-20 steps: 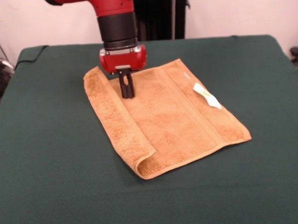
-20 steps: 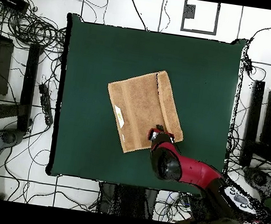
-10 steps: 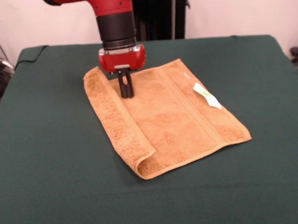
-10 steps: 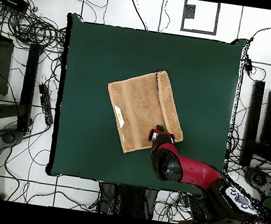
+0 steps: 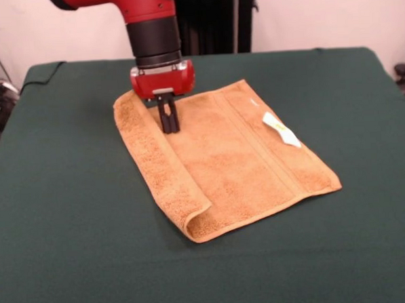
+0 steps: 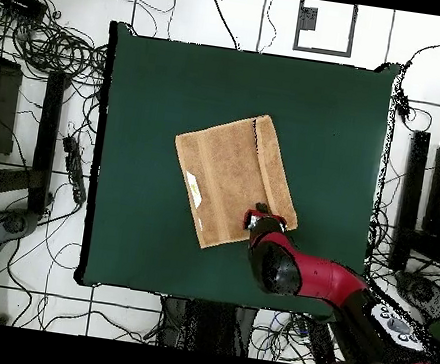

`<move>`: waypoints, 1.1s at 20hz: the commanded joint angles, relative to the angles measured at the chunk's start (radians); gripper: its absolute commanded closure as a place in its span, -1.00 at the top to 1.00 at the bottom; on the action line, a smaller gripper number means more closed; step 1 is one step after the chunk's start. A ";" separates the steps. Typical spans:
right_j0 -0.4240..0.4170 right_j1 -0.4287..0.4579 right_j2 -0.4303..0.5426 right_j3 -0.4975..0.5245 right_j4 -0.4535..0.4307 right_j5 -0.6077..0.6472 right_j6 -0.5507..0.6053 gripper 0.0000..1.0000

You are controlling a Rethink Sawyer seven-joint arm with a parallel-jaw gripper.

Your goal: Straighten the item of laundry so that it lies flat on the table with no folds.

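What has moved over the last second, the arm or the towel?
The red and black gripper slid slightly toward the picture's left in the front view, its tips low over the folded-over strip of the golden-orange terry towel, near its far end. It took hold of nothing. Towel, fold and white tag stayed put.

no readable text anywhere; white tag (image 5: 281, 130) on towel (image 5: 237, 163), markings illegible

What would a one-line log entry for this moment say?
claw: shut, tips down at the fold's edge | towel: one side strip folded over | table: towel near centre | status: not flat
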 commanded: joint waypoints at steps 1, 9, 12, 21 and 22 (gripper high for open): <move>-0.002 0.001 0.117 -0.122 -0.047 0.147 0.000 -1.00; -0.055 0.008 0.176 -0.143 -0.101 0.222 -0.056 -1.00; -0.070 0.004 0.193 -0.144 -0.114 0.247 -0.070 -1.00; -0.155 -0.020 0.278 -0.142 -0.157 0.356 -0.135 -1.00; -0.161 -0.025 0.284 -0.140 -0.161 0.364 -0.137 -1.00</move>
